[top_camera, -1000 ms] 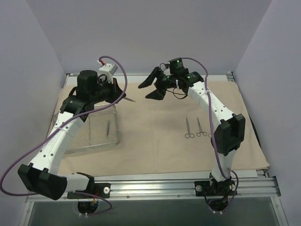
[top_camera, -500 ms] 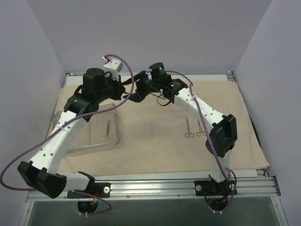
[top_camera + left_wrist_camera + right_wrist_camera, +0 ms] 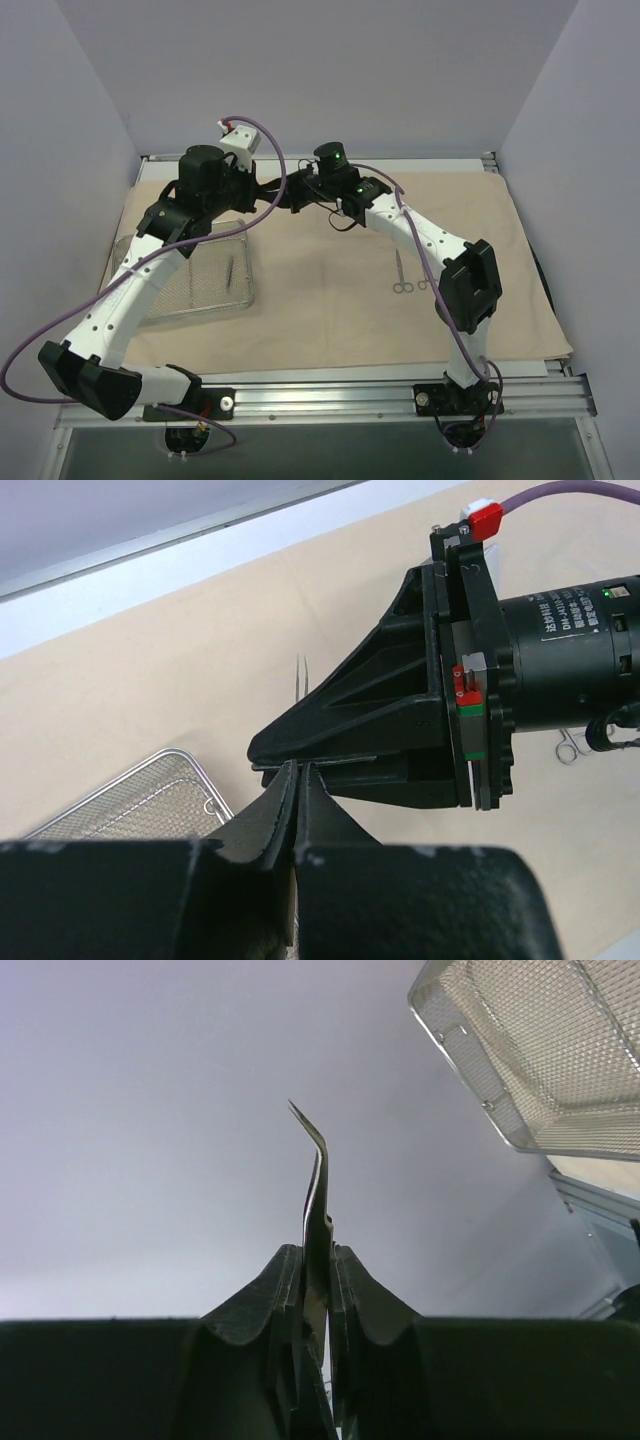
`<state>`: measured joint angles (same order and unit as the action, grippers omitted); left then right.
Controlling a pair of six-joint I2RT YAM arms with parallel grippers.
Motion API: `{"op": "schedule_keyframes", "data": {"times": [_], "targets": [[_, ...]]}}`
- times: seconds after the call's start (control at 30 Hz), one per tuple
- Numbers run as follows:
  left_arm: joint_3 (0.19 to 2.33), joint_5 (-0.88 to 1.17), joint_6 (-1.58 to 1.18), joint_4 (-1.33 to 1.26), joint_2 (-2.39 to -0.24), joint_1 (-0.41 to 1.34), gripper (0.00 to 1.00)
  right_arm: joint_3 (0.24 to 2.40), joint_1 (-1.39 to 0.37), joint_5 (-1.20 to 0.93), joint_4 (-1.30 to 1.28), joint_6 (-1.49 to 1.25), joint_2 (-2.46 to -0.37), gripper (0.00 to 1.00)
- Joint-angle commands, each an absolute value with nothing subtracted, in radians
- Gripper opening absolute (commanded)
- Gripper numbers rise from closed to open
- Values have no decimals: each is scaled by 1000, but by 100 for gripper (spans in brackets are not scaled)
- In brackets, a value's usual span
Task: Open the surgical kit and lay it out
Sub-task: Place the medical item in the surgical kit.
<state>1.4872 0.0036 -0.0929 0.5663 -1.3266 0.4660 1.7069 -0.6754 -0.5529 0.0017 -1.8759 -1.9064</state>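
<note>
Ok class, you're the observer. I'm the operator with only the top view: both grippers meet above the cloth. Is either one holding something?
Observer: Yes. The right wrist view shows the right gripper shut on a thin metal instrument with a bent tip.
Operator: And the left gripper?
Observer: The left wrist view shows the left gripper closed to a slit against the right gripper's tip; whether it also grips the instrument, I can't tell.

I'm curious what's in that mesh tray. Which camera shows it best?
Top external: only part of the tray shows, with one thin instrument lying inside. The left wrist view catches only a corner, and so does the right wrist view; neither shows the contents.
</note>
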Motion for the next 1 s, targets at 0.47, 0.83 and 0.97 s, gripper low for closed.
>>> {"op": "schedule_keyframes", "data": {"times": [0.47,0.83,0.97], "targets": [[1434,240,-118,558,-1232,416,75,1772,-490,-686,-71,-1257,-1942,0],[1400,860,-331,371,-1419,328,68,1591,-426,-864,466,-1097,-1839,0],[1425,845,-380,325,-1471,333,68,1640,-434,-810,367,-1045,-1827,0]]}}
